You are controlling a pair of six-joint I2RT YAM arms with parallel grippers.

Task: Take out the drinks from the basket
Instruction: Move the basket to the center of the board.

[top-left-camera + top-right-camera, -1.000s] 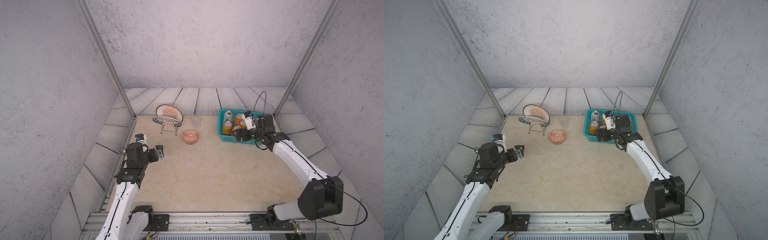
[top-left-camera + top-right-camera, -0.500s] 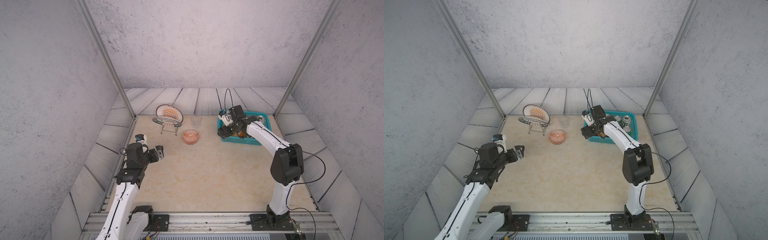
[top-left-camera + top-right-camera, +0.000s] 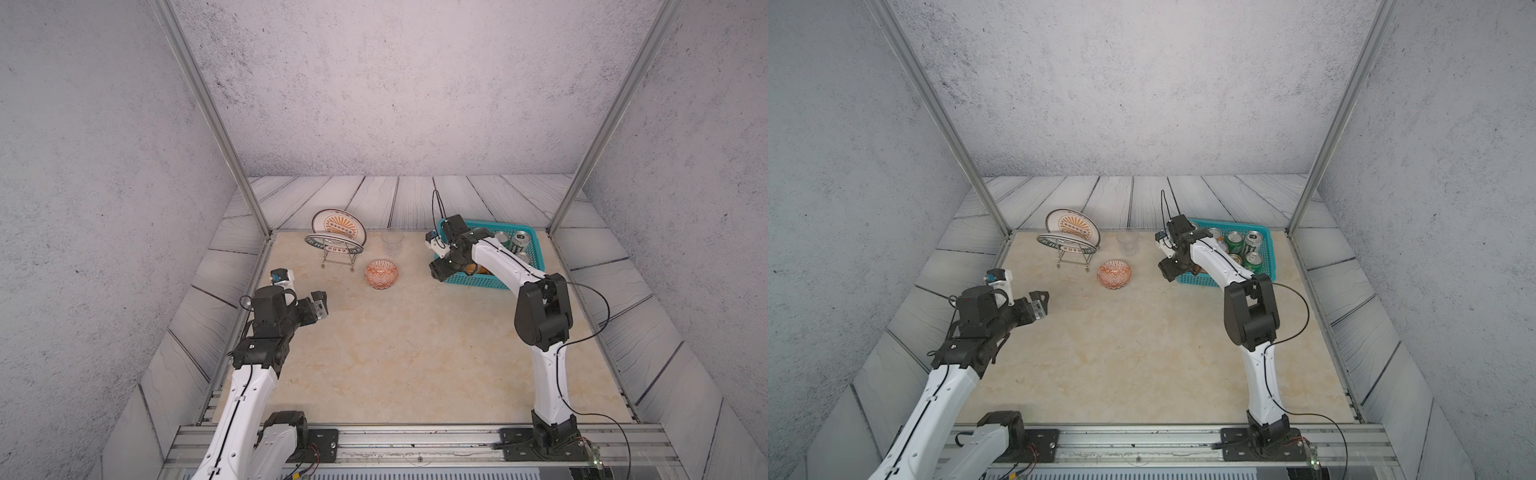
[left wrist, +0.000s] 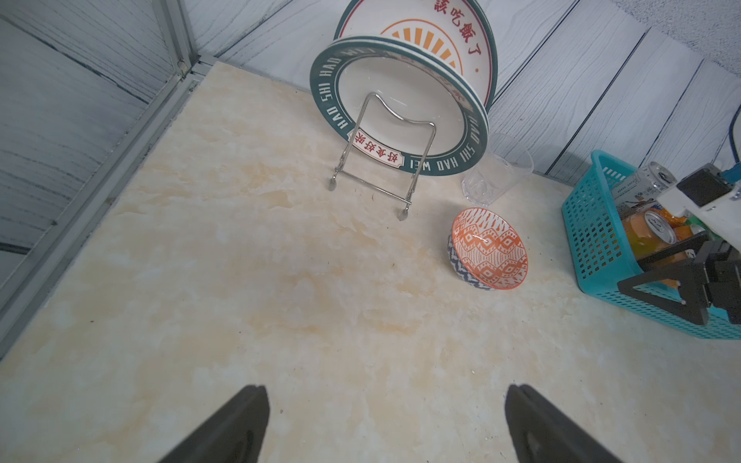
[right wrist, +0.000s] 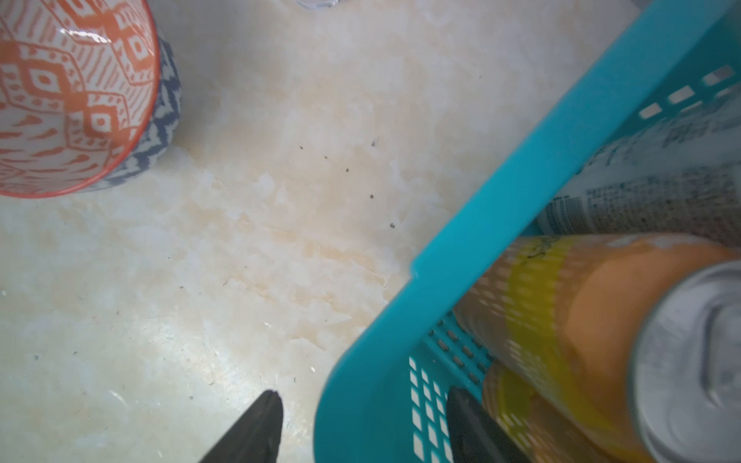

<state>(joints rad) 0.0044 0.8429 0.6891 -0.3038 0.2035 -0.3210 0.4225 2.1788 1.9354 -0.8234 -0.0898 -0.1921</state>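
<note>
Basket [image 4: 589,248] perforated turquoise plastic; cans [image 3: 1252,240] shiny metal tops; bowl [image 4: 489,248] glossy glazed; tabletop [image 3: 395,353] smooth marble-look.

Only the left wrist view has anything legible: the front plate [image 4: 401,80] has "HAO SHI" and "HAO WEI" in white capitals running round its teal rim, plus a little white tag on that rim with 4 red Chinese characters that look like 好食好味. The back plate [image 4: 425,20] behind it has bigger red characters, 該吃飯了. The silver-white can [image 4: 635,188] is covered in blocks of tiny print, but it's way too small and blurry to make out.
</note>
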